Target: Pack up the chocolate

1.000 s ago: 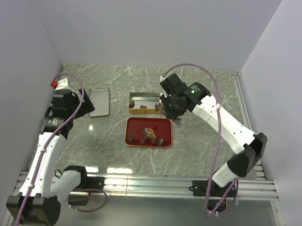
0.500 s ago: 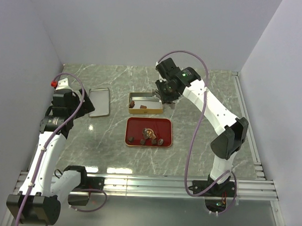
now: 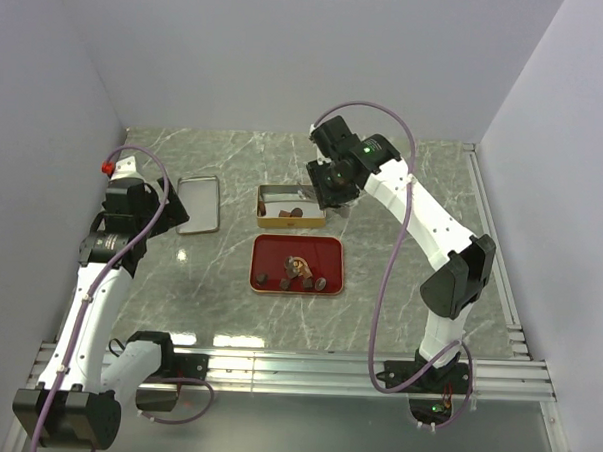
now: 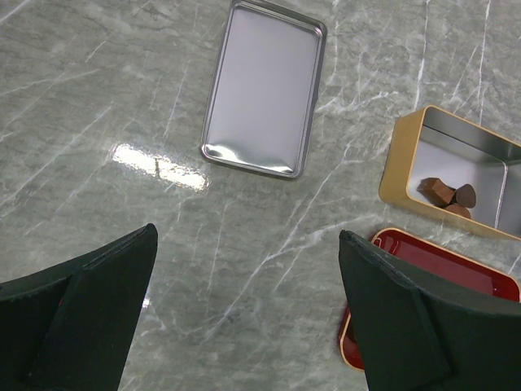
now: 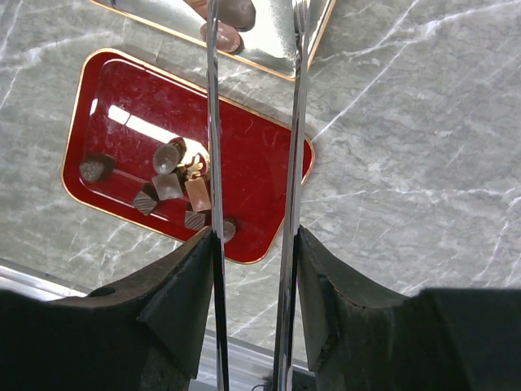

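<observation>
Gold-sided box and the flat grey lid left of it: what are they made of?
Gold-sided rectangular box: probably thin metal; its bare inner walls shine like a mirror. Flat grey rectangular lid: seemingly the same sheet metal, smooth satin sheen, raised rim.

Grey-green marble-patterned table carrying a shallow silver metal tray at left, an open gold-sided rectangular tin mid-table, and a red rectangular tray just nearer.
</observation>
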